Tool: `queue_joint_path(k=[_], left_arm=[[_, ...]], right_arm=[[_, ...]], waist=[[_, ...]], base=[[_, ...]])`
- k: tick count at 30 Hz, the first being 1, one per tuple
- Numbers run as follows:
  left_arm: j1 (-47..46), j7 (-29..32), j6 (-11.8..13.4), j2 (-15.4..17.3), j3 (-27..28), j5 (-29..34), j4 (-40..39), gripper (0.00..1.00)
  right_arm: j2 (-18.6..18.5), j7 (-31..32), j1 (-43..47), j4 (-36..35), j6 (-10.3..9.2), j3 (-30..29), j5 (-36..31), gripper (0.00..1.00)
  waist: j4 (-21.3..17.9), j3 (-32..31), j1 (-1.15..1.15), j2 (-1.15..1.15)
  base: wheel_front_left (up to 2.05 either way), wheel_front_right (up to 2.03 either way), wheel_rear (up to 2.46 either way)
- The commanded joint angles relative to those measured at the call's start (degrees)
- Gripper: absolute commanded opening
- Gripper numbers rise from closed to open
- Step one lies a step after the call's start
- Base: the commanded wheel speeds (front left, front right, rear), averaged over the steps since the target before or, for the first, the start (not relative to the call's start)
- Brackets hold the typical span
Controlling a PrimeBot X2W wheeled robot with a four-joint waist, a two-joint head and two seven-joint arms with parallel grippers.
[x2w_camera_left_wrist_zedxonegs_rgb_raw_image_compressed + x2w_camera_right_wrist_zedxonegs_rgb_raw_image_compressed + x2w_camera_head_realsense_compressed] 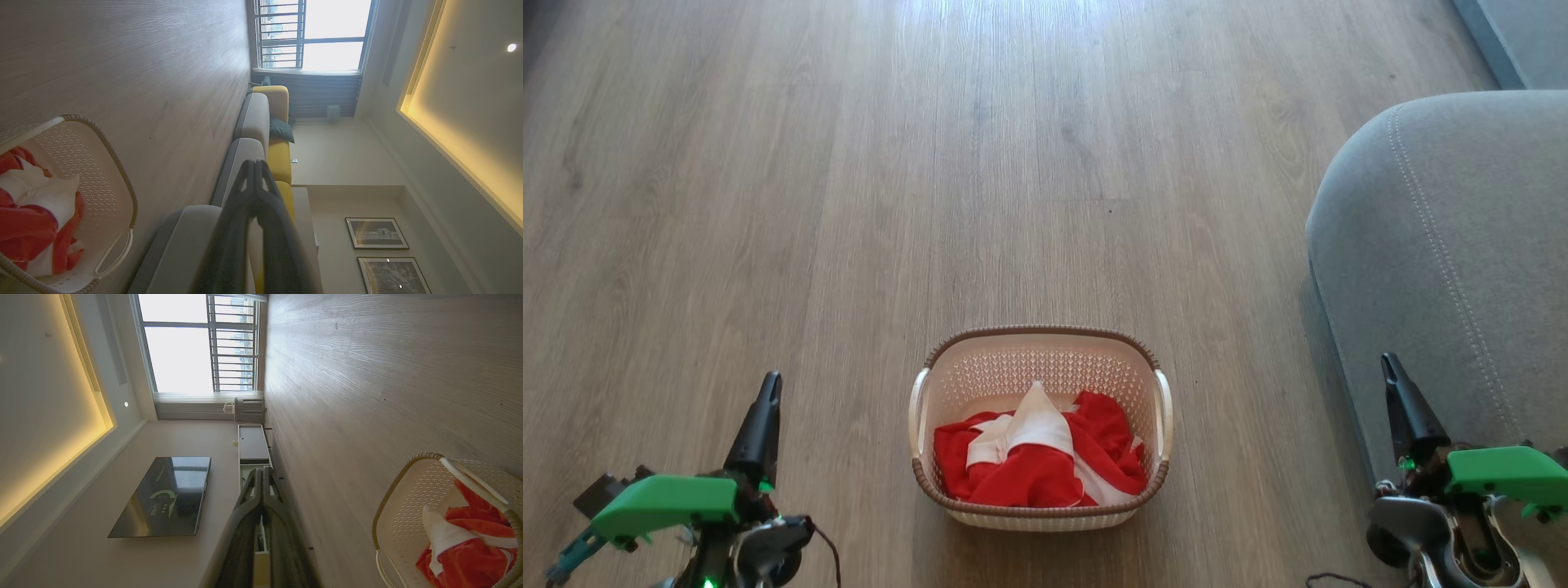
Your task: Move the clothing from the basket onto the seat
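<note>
Flooring (849, 204) of pale wood-grain planks ran out ahead of both grippers and lay under everything else. The seat (1445, 245), a broad grey fabric cushion with a rounded edge and a line of pale stitching, stood just beside the right gripper (1390, 371), on its outer side, and reached well forward of it.

The basket (1045, 333) sat on the floor between the two grippers, apart from each. It was a cream-white perforated tub in a rounded rectangle, with a brown woven-look rim. One white handle faced the left gripper (768, 392) and the other faced the right.

The clothing (1037, 478) lay crumpled inside the basket, below the rim and bunched toward the wall nearer the robot. It was bright red, crossed by white panels and stripes. One white fold rose to a soft peak near the middle of the heap.

Each gripper was a pair of long dark fingers ahead of a green housing. On both, the fingers were pressed together tip to tip with nothing between them. Both pointed forward, clear of basket and cloth.
</note>
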Motion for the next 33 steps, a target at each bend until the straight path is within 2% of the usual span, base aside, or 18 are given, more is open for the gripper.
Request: queue_joint_path(k=[1, 3, 5, 6, 19, 24, 33], left_arm=[[-2.82, 0.41, -0.54, 0.46, 1.93, -0.4, -1.97, 0.0], [-2.82, 0.41, -0.54, 0.46, 1.93, -0.4, -1.97, 0.0], [0.17, -0.1, 0.09, -0.05, -0.12, 0.01, 0.87, 0.0], [0.41, -0.15, 0.08, -0.11, -0.21, 0.02, 1.43, 1.0], [0.75, -2.34, 0.02, 0.0, -1.7, 0.94, 0.7, 1.0], [0.77, -3.03, 0.01, 0.14, -1.8, 2.61, 0.77, 1.0], [0.85, -4.54, 1.07, 0.07, -1.1, 10.26, 0.44, 1.0]], right_arm=[[-0.25, 0.25, -3.18, -2.2, 0.0, 0.99, 0.36, 0.0], [-0.25, 0.25, -3.18, -2.2, 0.0, 0.99, 0.36, 0.0], [0.03, -0.03, 0.23, 0.9, 0.01, 0.13, 0.0, 0.0], [0.08, -0.08, 0.5, 1.48, 0.01, 0.24, 0.0, 1.0], [-0.21, -2.3, 0.67, 0.67, 0.01, 1.68, -3.32, 1.0], [-0.2, -2.98, 0.57, 0.53, 0.01, 1.67, -7.05, 1.0], [-0.01, -4.51, 0.59, -1.06, 0.01, 1.3, -18.67, 1.0]], waist=[[0.0, 0.0, 0.0, 0.0], [0.0, 0.0, 0.0, 0.0], [0.0, 0.0, 0.0, 0.0], [0.0, 0.0, 0.0, 0.0], [0.02, -0.04, 0.0, 0.0], [0.02, -0.07, 0.0, 0.0], [0.13, -0.06, 0.0, 0.0]], base=[[0.0, 0.0, 0.0], [0.0, 0.0, 0.0], [0.0, 0.0, 0.0], [0.0, 0.0, 0.0], [0.0, 0.0, 0.0], [0.0, 0.0, 0.0], [0.0, 0.0, 0.0]])
